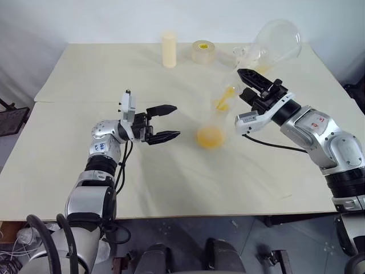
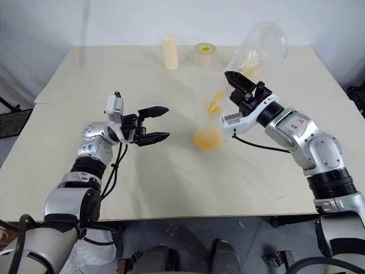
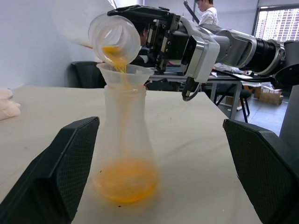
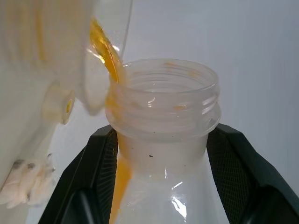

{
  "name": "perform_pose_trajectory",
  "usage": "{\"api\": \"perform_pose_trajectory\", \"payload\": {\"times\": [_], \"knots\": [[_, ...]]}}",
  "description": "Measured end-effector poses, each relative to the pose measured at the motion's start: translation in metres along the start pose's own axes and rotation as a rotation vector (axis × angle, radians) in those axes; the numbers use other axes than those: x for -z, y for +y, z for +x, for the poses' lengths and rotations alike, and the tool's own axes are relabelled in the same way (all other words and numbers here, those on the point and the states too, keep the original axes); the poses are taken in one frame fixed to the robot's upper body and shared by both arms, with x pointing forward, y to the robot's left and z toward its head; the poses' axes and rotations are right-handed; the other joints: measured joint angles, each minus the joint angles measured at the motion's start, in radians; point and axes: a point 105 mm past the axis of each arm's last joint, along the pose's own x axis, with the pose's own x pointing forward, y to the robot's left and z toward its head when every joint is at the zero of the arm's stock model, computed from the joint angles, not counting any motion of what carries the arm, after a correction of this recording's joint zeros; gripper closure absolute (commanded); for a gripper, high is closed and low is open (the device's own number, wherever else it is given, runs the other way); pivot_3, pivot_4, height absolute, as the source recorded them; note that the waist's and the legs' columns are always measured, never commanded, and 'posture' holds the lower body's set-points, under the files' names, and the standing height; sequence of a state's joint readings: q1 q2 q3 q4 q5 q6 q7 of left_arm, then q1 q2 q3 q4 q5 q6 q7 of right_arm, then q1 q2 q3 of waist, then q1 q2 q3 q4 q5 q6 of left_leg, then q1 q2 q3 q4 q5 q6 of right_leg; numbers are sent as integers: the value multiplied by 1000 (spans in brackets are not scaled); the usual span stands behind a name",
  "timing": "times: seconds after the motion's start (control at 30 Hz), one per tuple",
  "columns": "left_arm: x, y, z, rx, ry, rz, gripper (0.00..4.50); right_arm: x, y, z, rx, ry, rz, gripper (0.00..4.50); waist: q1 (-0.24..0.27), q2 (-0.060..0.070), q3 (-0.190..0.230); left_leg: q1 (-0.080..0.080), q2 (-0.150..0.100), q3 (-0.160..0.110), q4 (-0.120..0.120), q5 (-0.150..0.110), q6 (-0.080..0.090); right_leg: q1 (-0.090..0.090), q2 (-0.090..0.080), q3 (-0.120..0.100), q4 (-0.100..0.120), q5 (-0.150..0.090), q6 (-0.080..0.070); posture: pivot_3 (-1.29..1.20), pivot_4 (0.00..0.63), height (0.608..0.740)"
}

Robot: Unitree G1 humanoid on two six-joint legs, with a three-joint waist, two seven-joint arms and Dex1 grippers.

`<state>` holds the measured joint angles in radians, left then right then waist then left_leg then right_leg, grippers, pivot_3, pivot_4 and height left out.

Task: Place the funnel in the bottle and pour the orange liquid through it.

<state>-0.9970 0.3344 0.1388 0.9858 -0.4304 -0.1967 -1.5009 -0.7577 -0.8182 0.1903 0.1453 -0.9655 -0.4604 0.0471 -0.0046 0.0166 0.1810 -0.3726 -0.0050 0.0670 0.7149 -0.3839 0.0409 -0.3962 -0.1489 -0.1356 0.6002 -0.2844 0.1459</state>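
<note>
The translucent bottle (image 1: pixel 212 127) stands upright mid-table with the small clear funnel (image 3: pixel 124 74) seated in its neck. A pool of orange liquid (image 3: pixel 125 183) lies in the bottle's base. My right gripper (image 1: pixel 248 85) is shut on the neck of a clear pouring flask (image 1: pixel 275 44), tilted mouth-down over the funnel. A thin orange stream (image 4: pixel 105 52) runs from the flask's lip into the funnel. My left gripper (image 1: pixel 175 121) stands open just left of the bottle, pointing at it without touching it; in the left wrist view the bottle sits between its fingers (image 3: pixel 70 163).
A cream cylinder (image 1: pixel 169 49) and a roll of tape (image 1: pixel 203 52) stand at the table's far edge. The cream table (image 1: pixel 85 171) has a seam running across on the left. A person (image 3: pixel 208 11) shows in the background.
</note>
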Motion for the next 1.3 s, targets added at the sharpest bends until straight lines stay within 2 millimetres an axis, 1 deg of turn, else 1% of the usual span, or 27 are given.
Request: {"api": "perform_pose_trajectory", "payload": {"times": [0.53,0.73,1.0,1.13,1.3], "knots": [[-1,0,0,2,0,4,0,-1,-2,0,20,-35,-50,2062,0,0,0,0,0,0,0,0,0,0,0,0,0,0,0,0,150,740],[-1,0,0,3,0,6,0,-9,1,1,11,-79,-76,2062,0,0,0,0,0,0,0,0,0,0,0,0,0,0,0,0,150,740],[-1,0,0,3,0,6,0,-6,-4,3,26,-76,-94,2062,-1,0,0,0,0,0,0,0,0,0,0,0,0,0,0,0,150,740],[-1,0,0,3,0,6,0,-5,-6,3,38,-68,-57,2062,-1,0,0,0,0,0,0,0,0,0,0,0,0,0,0,0,150,740],[-1,0,0,2,0,6,0,3,-10,-1,63,-4,74,2062,0,0,0,0,0,0,0,0,0,0,0,0,1,0,0,0,150,740]]}}
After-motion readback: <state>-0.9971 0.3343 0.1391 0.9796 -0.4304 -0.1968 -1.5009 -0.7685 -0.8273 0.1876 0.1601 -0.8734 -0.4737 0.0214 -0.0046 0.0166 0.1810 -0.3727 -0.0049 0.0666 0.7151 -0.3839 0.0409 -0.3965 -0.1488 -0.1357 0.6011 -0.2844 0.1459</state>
